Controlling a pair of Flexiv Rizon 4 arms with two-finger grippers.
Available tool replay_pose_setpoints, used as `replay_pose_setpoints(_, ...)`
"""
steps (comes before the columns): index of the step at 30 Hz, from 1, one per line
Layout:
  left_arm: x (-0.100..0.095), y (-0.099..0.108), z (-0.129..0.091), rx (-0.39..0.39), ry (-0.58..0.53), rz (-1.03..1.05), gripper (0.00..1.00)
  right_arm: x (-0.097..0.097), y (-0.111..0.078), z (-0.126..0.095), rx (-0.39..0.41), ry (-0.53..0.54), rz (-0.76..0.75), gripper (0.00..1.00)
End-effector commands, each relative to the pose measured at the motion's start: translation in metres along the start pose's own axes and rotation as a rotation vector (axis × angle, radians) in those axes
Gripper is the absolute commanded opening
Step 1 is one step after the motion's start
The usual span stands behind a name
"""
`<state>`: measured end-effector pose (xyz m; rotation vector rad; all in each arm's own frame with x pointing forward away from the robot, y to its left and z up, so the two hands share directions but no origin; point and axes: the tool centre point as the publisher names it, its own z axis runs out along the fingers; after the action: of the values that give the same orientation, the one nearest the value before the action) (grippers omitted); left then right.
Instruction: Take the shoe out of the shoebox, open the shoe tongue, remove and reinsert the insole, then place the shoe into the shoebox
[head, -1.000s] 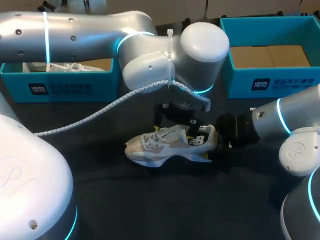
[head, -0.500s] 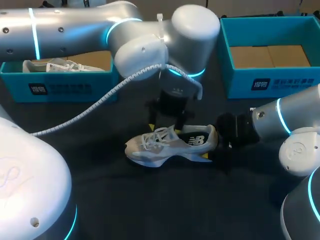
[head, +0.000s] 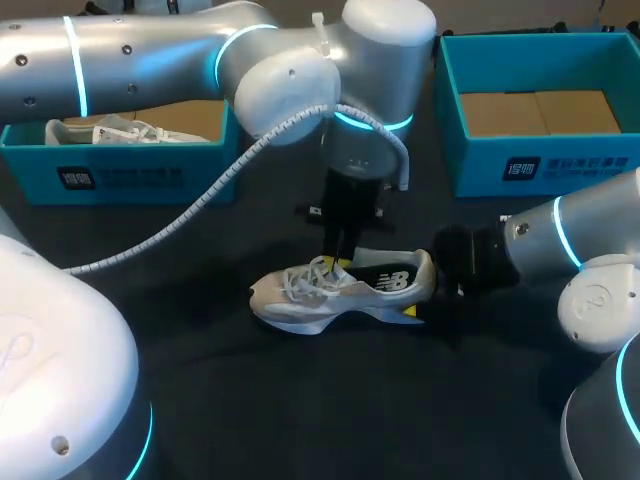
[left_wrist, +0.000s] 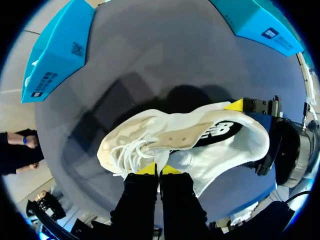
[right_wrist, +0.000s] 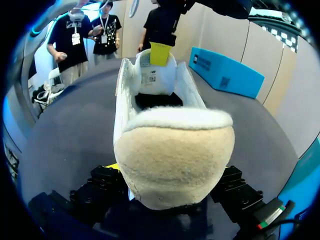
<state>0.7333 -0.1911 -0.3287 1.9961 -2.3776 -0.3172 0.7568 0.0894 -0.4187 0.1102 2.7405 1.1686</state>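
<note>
**Held at two places, toe to the left**

The shoe (head: 330, 290) stands on its sole on the dark table (head: 300, 400) at the centre of the head view. Its long axis runs across the frame, toe left, heel right. The right gripper (head: 425, 288), entering from the right edge, is clamped on the heel from two sides. The left gripper (head: 342, 262) hangs straight down over the shoe's mouth.

The left wrist view shows what the head view hides. The left gripper's yellow tips stand almost together, pinching the thin tongue (right_wrist: 150, 75), with the laces (left_wrist: 127, 155) on one side and the black insole (left_wrist: 187, 137) on the other.

The right wrist view looks along the shoe from behind the heel (right_wrist: 175, 165). There, one yellow tip lies against the tongue's inner face.

Two teal shoeboxes stand well apart from the shoe: the left shoebox (head: 120, 175) at upper left holds a second shoe (head: 100, 132), and the right shoebox (head: 540, 165) is at upper right.
</note>
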Motion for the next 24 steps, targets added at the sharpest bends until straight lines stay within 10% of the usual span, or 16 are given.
replay_pose_setpoints(1,-0.016,-0.003,-0.015,-0.030,0.041,0.032,0.00,0.001,0.001,0.003,0.007,-0.003,0.001,0.00)
replay_pose_setpoints(11,-0.052,-0.006,-0.029,-0.006,0.002,0.231,0.00,0.001,0.001,0.003,0.007,-0.003,0.001,0.00)
replay_pose_setpoints(24,-0.086,-0.001,0.004,0.077,-0.123,0.329,0.00,0.001,0.001,0.003,0.007,-0.003,0.001,0.00)
